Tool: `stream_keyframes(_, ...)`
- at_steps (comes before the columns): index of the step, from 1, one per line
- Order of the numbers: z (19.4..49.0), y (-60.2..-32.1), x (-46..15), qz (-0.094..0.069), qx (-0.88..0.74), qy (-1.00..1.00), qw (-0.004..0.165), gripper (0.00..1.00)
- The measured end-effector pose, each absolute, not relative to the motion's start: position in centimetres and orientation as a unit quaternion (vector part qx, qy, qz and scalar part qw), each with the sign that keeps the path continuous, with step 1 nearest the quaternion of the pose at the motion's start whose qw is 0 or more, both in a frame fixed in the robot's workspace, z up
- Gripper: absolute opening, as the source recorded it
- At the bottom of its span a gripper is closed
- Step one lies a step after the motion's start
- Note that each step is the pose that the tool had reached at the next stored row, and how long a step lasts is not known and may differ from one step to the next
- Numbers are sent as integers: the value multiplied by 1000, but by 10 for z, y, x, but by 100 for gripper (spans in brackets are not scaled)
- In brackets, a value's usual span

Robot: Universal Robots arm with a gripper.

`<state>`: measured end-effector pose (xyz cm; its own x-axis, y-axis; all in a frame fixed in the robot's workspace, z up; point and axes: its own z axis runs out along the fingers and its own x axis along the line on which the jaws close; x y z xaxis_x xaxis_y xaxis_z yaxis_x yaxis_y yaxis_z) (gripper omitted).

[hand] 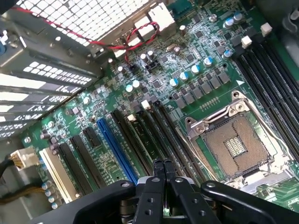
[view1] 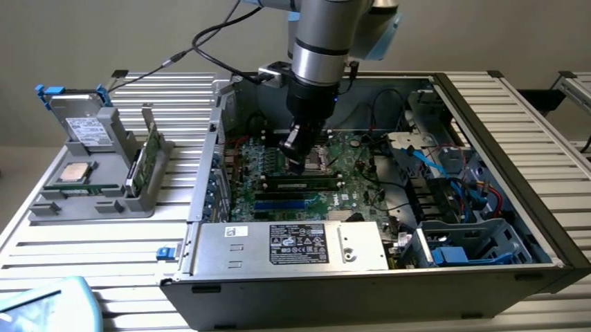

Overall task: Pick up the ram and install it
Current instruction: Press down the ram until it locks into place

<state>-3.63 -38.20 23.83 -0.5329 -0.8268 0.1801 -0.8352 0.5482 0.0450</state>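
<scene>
Exterior view: one grey, cylindrical robot arm point(view1: 319, 55) reaching down into one open grey metal computer case point(view1: 517, 138) laid on a slatted aluminium table point(view1: 111, 235). One black gripper point(view1: 295, 164) low over the green motherboard point(view1: 277, 197), jaws closed on nothing, tips just above the memory slots. One long, narrow green ram stick point(view1: 297, 185) with black chips lying seated along a slot directly under the fingertips, beside blue slots nearer the case's front edge. One silver power supply box point(view1: 286, 245) with a black-and-white label along the near side. Blue cables coiled in the drive bay toward the exterior view's right. One grey plastic holder point(view1: 93, 200) on the table at the exterior view's left, carrying one square silver processor chip point(view1: 76, 172), one silver hard drive point(view1: 85, 124) standing upright with a blue bracket, and one further green board standing on edge point(view1: 140, 166).

Wrist view: two black fingers point(hand: 153, 186) pressed together, no gap between them, nothing gripped. Same green stick point(hand: 148, 135) set in one of the long black slots just ahead of the fingertips. One blue slot point(hand: 117, 149) beside those black ones. One empty silver processor socket point(hand: 233, 144) with its metal frame. Four more long black slots point(hand: 268, 74) past the socket. One twisted red-and-black wire pair point(hand: 135, 35) near the perforated case wall.
</scene>
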Motion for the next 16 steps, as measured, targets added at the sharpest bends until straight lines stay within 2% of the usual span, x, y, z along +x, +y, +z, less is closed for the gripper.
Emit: stream_keyframes(16,237,-382,-36,14,365,-927,88,10)
